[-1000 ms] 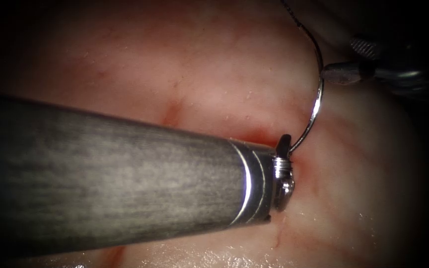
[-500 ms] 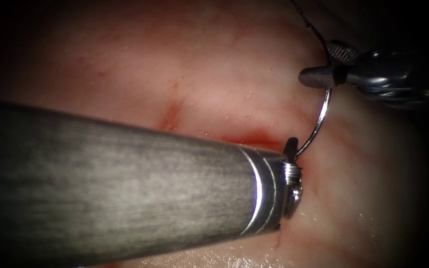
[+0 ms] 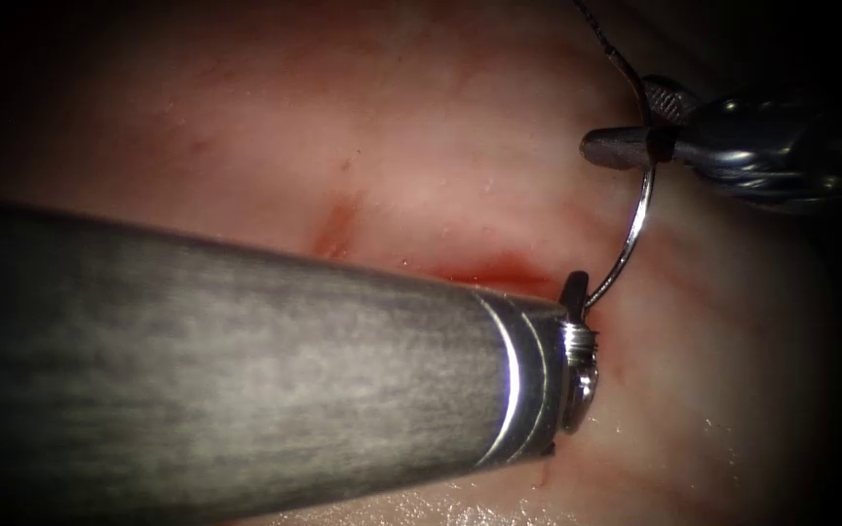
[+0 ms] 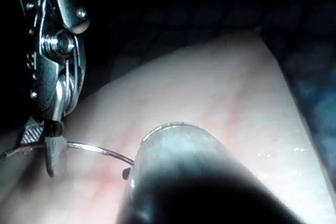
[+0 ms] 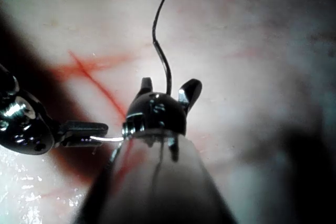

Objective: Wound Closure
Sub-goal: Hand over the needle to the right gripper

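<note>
A: What is at each tool?

B: The thin curved steel needle lies near its thread end between the open jaws of the right arm's dark steel tool, at two o'clock from the red-edged cut in the pale pink tissue. The needle's other end is met by the left arm's grey-shafted tool; its grip cannot be told. The dark thread trails toward twelve o'clock.

A: What risk is judged?

B: If both tools clamp and pull apart, the needle may be bent or the tissue torn.
</note>
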Available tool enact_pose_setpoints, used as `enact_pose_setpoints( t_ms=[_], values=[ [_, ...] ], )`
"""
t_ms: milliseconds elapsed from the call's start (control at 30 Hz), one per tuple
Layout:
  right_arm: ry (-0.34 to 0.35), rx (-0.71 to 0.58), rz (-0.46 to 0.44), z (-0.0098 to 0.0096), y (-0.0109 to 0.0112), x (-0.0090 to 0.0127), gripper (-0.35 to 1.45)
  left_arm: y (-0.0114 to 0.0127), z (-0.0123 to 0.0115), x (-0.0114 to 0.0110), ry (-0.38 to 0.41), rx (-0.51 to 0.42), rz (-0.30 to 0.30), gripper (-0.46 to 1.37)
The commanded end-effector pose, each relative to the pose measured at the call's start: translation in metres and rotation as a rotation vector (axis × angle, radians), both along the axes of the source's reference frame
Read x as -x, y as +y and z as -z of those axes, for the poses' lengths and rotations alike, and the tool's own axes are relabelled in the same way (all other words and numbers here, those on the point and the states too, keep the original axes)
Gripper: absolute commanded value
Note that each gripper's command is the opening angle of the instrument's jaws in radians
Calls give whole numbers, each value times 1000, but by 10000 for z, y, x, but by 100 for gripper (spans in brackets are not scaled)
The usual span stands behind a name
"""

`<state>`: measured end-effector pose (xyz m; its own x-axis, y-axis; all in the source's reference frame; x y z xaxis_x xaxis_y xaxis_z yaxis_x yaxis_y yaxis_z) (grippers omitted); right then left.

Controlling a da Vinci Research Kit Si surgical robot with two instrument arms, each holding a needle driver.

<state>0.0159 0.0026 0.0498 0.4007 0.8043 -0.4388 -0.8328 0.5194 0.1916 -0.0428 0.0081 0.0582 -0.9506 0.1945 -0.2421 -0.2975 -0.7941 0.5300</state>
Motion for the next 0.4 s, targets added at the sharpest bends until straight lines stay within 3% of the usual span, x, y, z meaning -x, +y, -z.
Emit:
enact_pose_setpoints(
  t_ms=[33,400],
  values=[
    [1,0,0,0,0,0,95,0,0,0,-2,-7,-2,-35],
    [4,-2,1,0,2,1,99,0,1,0,-2,-7,-2,-35]
  ],
)
